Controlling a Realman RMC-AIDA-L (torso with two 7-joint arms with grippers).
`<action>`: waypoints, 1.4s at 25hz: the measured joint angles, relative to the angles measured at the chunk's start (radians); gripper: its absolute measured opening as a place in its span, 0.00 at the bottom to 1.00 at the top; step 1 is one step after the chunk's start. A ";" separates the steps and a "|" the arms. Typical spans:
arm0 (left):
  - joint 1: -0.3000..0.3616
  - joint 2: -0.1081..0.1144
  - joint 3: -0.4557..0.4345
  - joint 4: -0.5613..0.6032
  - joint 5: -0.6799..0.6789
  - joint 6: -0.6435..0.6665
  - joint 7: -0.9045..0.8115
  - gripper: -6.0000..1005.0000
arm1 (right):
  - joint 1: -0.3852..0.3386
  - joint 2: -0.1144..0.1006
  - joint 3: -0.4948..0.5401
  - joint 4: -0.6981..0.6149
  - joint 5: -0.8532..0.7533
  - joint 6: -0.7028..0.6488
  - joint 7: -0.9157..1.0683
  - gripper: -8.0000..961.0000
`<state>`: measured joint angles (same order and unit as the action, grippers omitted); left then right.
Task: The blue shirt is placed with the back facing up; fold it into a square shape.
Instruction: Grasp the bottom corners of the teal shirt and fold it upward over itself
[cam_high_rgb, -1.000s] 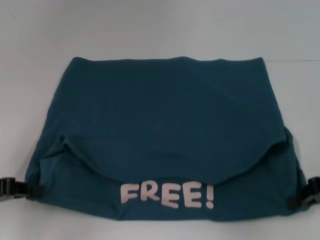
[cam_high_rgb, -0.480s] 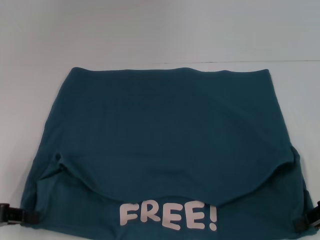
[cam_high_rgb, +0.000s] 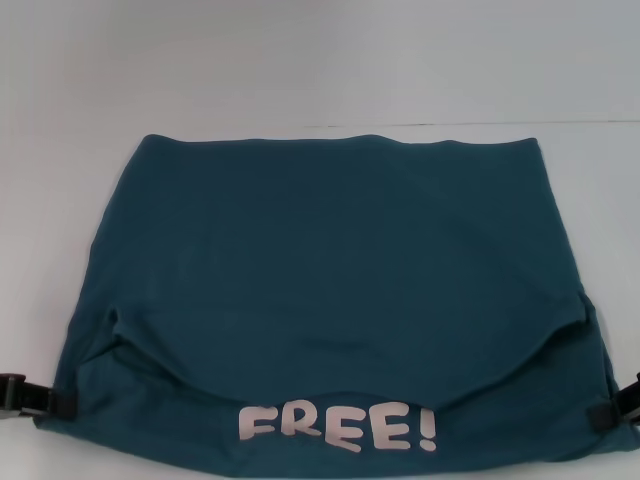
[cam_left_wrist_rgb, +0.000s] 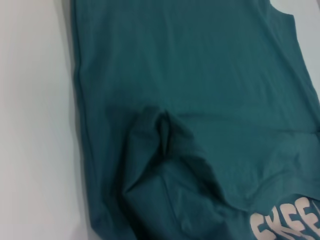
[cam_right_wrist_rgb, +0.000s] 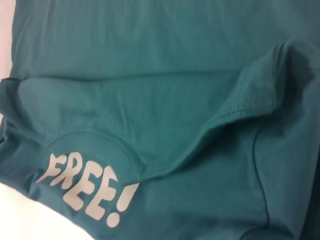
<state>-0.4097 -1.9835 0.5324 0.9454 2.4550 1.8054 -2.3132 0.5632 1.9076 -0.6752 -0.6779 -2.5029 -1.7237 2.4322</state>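
The blue shirt (cam_high_rgb: 320, 250) lies spread across the white table (cam_high_rgb: 300, 70), its far edge straight and flat. Its near part is folded over, showing a white "FREE!" print (cam_high_rgb: 338, 428) under a curved flap. My left gripper (cam_high_rgb: 62, 403) is shut on the shirt's near left corner, and my right gripper (cam_high_rgb: 600, 415) is shut on the near right corner. The cloth bunches into pleats at both held corners. The left wrist view shows the shirt (cam_left_wrist_rgb: 190, 75) with a puckered fold. In the right wrist view the shirt (cam_right_wrist_rgb: 150, 60) and the print (cam_right_wrist_rgb: 87, 187) fill the picture.
Bare white table surrounds the shirt on the far side and along both sides (cam_left_wrist_rgb: 35, 125). A thin seam in the table top runs just behind the shirt's far right corner.
The whole shirt has slid nearer to me, its far edge and the print both shifting toward the near edge. Both grippers stayed on the near corners, moving slightly nearer to me.
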 joint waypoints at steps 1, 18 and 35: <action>-0.004 0.000 0.000 0.000 0.004 -0.001 -0.001 0.04 | 0.000 -0.003 0.000 0.001 0.000 0.000 0.001 0.05; -0.143 0.004 -0.064 -0.011 -0.002 -0.131 -0.060 0.04 | 0.071 0.003 0.148 0.009 0.050 0.179 0.007 0.05; -0.330 0.006 0.198 -0.185 0.009 -0.718 -0.218 0.04 | 0.217 0.046 0.065 0.091 0.084 0.754 0.052 0.05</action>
<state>-0.7394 -1.9775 0.7305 0.7606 2.4635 1.0878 -2.5316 0.7799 1.9540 -0.6098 -0.5869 -2.4190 -0.9694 2.4838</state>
